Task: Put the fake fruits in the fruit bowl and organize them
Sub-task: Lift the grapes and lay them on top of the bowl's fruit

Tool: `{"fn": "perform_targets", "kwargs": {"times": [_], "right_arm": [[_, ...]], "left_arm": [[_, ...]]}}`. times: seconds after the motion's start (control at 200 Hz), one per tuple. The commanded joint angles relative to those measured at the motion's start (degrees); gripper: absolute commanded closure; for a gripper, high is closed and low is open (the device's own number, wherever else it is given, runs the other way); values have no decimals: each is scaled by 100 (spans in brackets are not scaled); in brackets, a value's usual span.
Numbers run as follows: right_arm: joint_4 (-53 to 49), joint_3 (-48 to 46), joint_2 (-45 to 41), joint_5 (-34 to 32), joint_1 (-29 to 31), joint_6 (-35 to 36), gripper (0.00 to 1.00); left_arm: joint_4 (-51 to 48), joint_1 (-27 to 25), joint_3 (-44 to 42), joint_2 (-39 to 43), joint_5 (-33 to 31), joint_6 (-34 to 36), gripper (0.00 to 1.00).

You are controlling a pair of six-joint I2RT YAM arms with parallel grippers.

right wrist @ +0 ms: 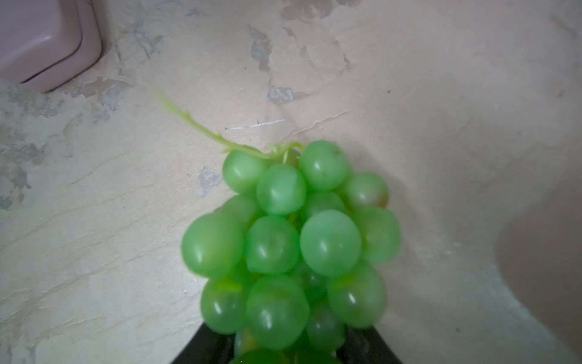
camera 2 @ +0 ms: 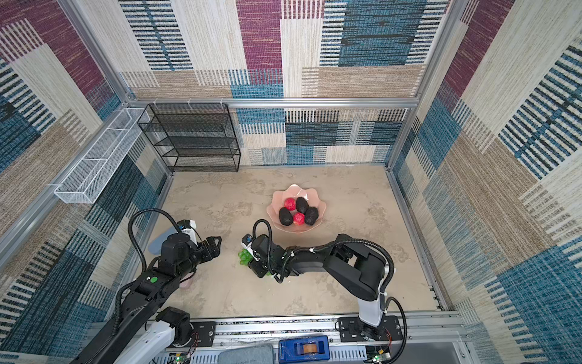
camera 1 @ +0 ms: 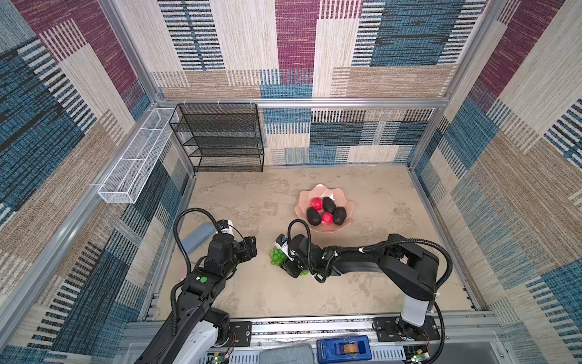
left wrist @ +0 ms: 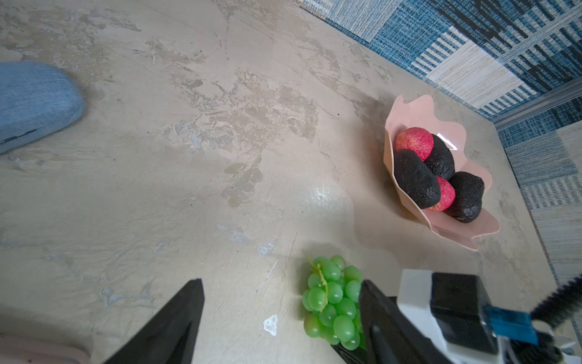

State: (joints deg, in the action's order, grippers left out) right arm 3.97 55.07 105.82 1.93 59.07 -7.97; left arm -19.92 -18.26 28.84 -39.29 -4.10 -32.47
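The right gripper (camera 1: 288, 266) was clamped on the translucent green grape bunch (right wrist: 293, 239), near the pale pink scalloped bowl (camera 1: 319, 189) holding three dark bumpy ovals (camera 1: 329, 205) and two red speckled round fruits (camera 1: 316, 204). The left gripper (left wrist: 279, 283) stood released and empty, near a grey-blue oblong case (camera 1: 198, 236). In both top views the right arm hid most of the bunch; the right wrist view showed its stem.

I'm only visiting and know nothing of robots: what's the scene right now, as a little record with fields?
Bowl: wide pale pink scalloped bowl, on the table
Inside it: three dark bumpy avocado-like ovals, two red speckled round fruits
Outside it: bunch of translucent green grapes
Right gripper: fingers shut on the grapes
Left gripper: open, empty
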Motion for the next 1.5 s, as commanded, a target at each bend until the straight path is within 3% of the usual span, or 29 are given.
{"fn": "perform_targets", "kwargs": {"times": [0.0,0.165,0.426,0.581,1.067,1.498], "right_arm": [[73,-49,-289,23,-85,-182,60],[29,-84,-1069,114,-580,-378,62],[-247,245,-1798,11,-1915,-120,61],[-329,657,-1718,2,-2383,55,61],[-512,1784,-1310,315,-2823,310,61],[338,1341,-463,1012,-3418,106,57]], "left_arm": [[141,5,85,31,-40,292,19],[473,-2,125,80,205,504,19],[981,3,245,-105,632,689,18],[1118,3,288,-236,684,667,18],[1126,0,306,-225,614,706,18],[1172,-1,324,-250,472,841,18]]}}
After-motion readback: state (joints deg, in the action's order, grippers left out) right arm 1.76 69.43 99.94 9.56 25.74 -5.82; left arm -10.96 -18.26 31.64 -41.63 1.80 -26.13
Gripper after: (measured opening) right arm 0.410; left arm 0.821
